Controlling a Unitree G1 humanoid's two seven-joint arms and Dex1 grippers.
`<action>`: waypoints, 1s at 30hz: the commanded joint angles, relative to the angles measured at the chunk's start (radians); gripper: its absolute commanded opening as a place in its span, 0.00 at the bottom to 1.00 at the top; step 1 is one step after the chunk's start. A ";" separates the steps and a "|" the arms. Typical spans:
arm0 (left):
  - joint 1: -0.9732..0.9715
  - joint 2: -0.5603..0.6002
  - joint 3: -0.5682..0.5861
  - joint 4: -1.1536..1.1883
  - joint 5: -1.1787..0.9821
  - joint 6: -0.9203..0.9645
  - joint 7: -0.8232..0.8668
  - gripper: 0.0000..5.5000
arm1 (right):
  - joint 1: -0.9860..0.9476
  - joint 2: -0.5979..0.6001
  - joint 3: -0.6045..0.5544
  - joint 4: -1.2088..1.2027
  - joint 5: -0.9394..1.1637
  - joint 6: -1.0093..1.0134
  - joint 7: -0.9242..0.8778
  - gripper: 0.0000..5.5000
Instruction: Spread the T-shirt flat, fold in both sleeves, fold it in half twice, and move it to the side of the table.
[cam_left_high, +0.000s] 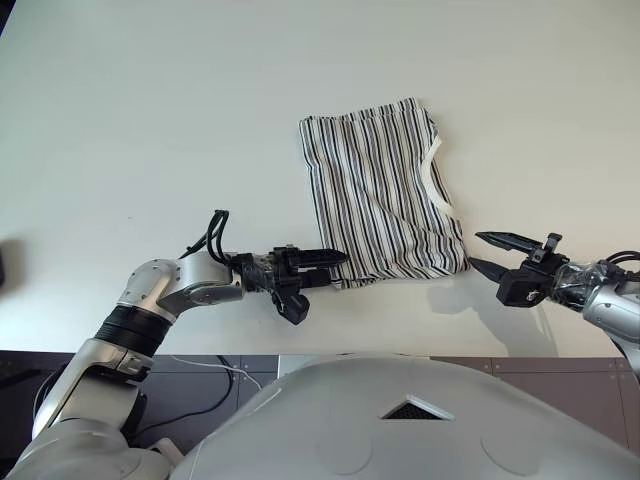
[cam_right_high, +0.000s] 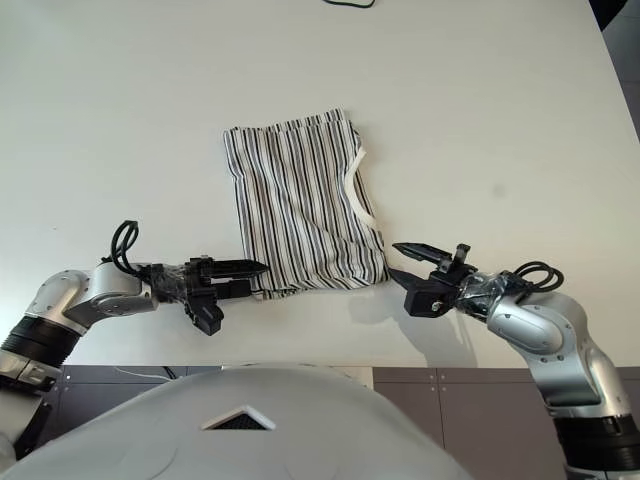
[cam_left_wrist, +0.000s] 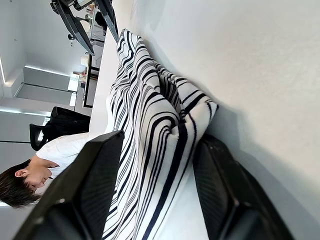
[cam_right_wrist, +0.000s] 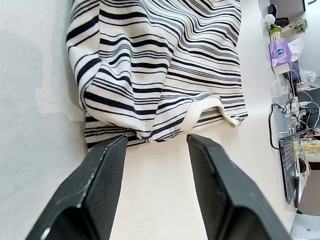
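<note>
While left fingers (cam_left_high: 322, 258) and right fingers (cam_left_high: 500, 240) gape, T-shirt (cam_left_high: 375, 195) lies folded

The folded T-shirt (cam_left_high: 380, 195) lay on the tabletop (cam_left_high: 150, 120), towards its near edge. The left gripper (cam_left_high: 335, 270) sat at the shirt's near left corner, its fingers (cam_left_wrist: 100, 175) on either side of the cloth there. The right gripper (cam_left_high: 476, 250) was just beside the near right corner, apart from the cloth and facing the left one.
</note>
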 joint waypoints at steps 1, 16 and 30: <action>0.024 0.005 -0.033 0.012 0.013 0.059 -0.063 0.33 | -0.006 -0.005 -0.001 0.000 -0.010 -0.005 -0.006 0.40; 0.003 0.043 -0.031 -0.001 -0.122 0.085 -0.148 0.02 | 0.077 -0.051 -0.061 0.084 -0.115 -0.150 -0.090 0.40; -0.135 0.074 -0.055 0.153 -0.134 -0.051 -0.174 0.02 | -0.156 -0.088 0.144 0.278 -0.603 -0.425 -0.350 0.46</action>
